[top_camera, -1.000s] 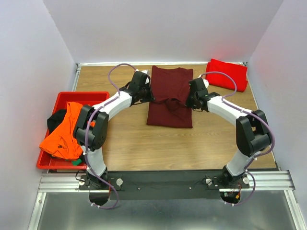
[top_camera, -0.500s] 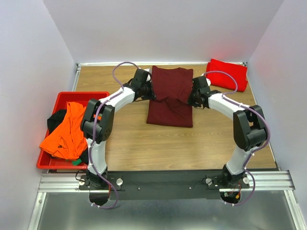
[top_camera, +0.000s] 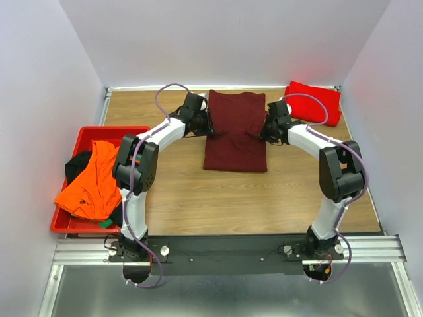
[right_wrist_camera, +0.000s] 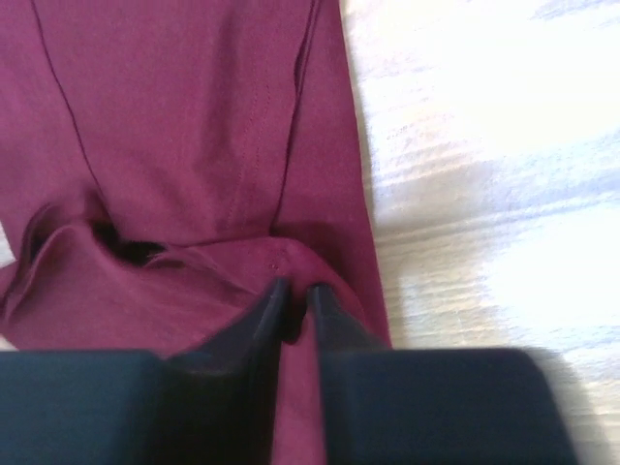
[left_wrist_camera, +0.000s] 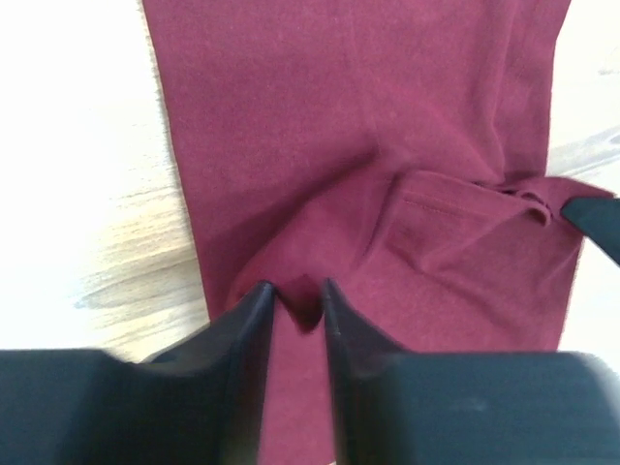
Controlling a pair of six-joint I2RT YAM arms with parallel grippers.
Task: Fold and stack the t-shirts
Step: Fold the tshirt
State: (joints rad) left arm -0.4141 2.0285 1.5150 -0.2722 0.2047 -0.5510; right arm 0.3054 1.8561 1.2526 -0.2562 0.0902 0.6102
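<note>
A dark maroon t-shirt [top_camera: 234,132] lies folded in a long rectangle at the middle back of the table. My left gripper [top_camera: 209,124] is at its left edge and my right gripper [top_camera: 264,129] at its right edge, both low on the cloth. In the left wrist view the gripper [left_wrist_camera: 295,291] stands open with a small peak of maroon cloth [left_wrist_camera: 339,145] between the fingertips. In the right wrist view the gripper [right_wrist_camera: 293,291] is parted only narrowly over a raised fold of the same cloth [right_wrist_camera: 194,126]. A bright red t-shirt [top_camera: 314,102] lies folded at the back right corner.
A red plastic tray [top_camera: 125,132] at the left edge holds an orange t-shirt [top_camera: 89,181] and a black one [top_camera: 76,165]. White walls close the table at the back and both sides.
Both grippers moved away from the bases, carrying the maroon shirt's folded layer toward its collar. Their jaws, shut on the cloth before, have parted, and the shirt lies flatter.
</note>
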